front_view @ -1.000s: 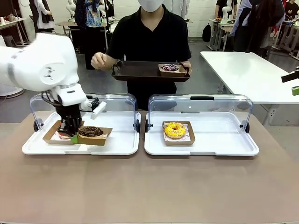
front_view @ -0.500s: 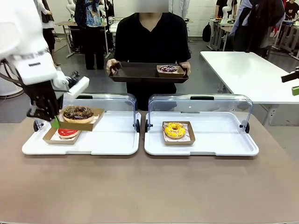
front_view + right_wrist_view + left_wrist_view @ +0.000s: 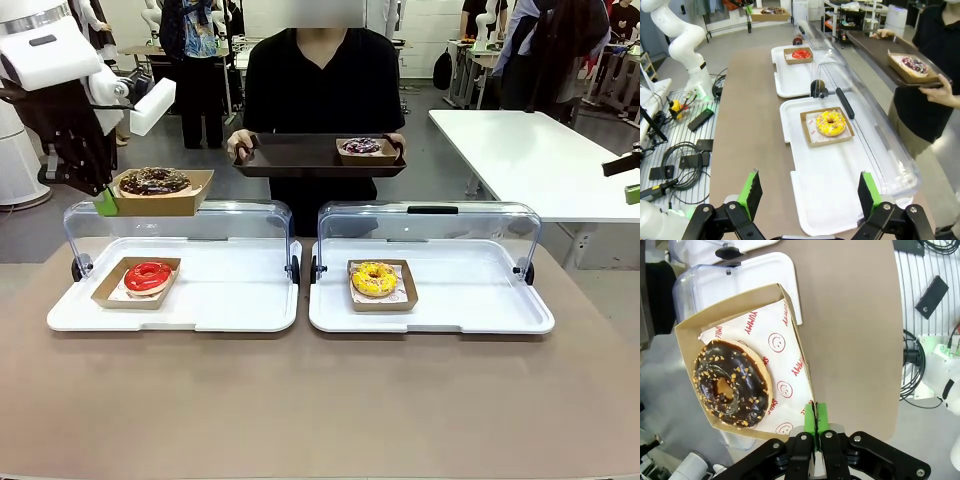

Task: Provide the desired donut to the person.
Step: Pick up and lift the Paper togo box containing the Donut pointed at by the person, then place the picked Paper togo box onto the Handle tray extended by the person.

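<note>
Left gripper point(image 3: 103, 200), at the far left, is clamped on the corner wall of a cardboard tray point(image 3: 172, 206) carrying the chocolate donut point(image 3: 154, 180); the wrist view shows the green pads point(image 3: 816, 419) pressed together on the thin edge, with the donut point(image 3: 733, 385) resting on printed paper inside. Pinching the rim rather than the pastry keeps the glaze untouched, and the tray is held roughly level, above the domed lid point(image 3: 180, 215) of the left serving tray point(image 3: 250, 310), presumably to clear that lid on the way across. Below it, a red-glazed donut point(image 3: 148, 276) sits in its own cardboard tray on the left serving tray. Farther right, the person point(image 3: 320, 85) in a black T-shirt stands at the far side of the table, holding a dark tray point(image 3: 300, 160) with both hands; a purple-topped donut point(image 3: 361, 146) already lies toward its right end, leaving bare space at its left, the likely place for delivery. The left of the two raised clear lids stands near the path from gripper to person, so the carry may pass over it. Next right, a yellow donut point(image 3: 374, 279) rests on the right serving tray point(image 3: 500, 315). Right gripper point(image 3: 809, 192), seen in its own wrist view, has its fingers spread wide apart with nothing between them, held up beyond the right end of that tray.
</note>
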